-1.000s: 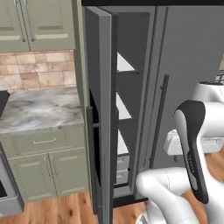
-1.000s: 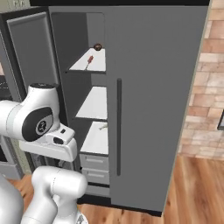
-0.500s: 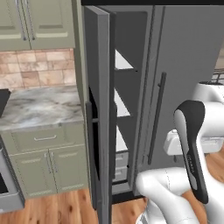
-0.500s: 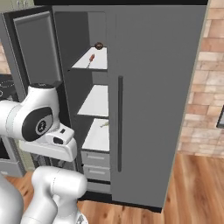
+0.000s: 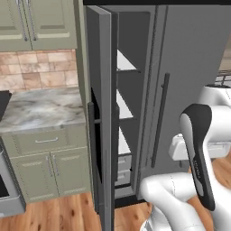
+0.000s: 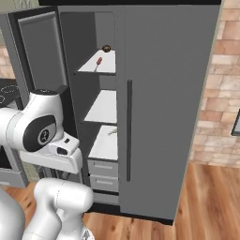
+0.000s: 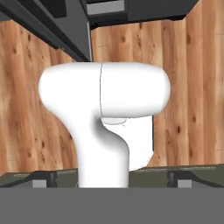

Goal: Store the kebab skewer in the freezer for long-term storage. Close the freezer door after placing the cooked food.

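The freezer (image 6: 101,108) stands open, its white shelves and grey drawers showing. On its top shelf lies the kebab skewer (image 6: 99,61), with a small dark brown lump (image 6: 106,48) behind it. The freezer door (image 6: 40,51) is swung wide to the left and appears edge-on in the left base view (image 5: 101,117). My arm is folded low in front of the refrigerator. My gripper (image 7: 111,178) points down at the wooden floor and my own base, open, with nothing between its fingers.
The wider refrigerator door (image 6: 168,93) is shut, with its long dark handle (image 6: 129,131). A marble counter (image 5: 40,110) over green cabinets (image 5: 45,171) lies left of the open door. A brick wall (image 6: 220,93) stands to the right. Wooden floor (image 6: 206,206) runs in front.
The whole scene has shifted slightly, so the base has moved a little. The skewer stays on the top shelf, the door stays wide open, and the arm stays folded.
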